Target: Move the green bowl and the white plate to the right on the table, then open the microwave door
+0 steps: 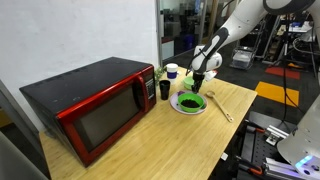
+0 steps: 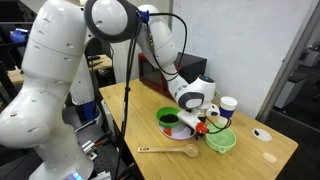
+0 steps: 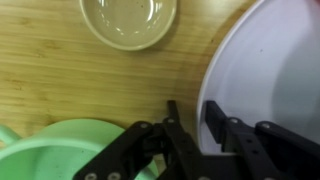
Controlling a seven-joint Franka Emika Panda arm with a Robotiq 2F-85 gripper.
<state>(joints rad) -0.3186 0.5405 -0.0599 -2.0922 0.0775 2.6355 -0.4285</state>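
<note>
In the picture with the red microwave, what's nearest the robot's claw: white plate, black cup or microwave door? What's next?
In an exterior view:
1. white plate, right below the gripper.
2. black cup, beside the plate.
3. microwave door, farthest, at this view's front.

Room lighting's looking bright and even; wrist view is coming out blurry, and the round white-rimmed plate (image 3: 265, 80) is glaring slightly.

The wrist view's edges are cropping the green bowl (image 3: 60, 150) at lower left, a white dish (image 3: 275, 70) at right and a wooden spoon's head (image 3: 128, 20) at top.
</note>
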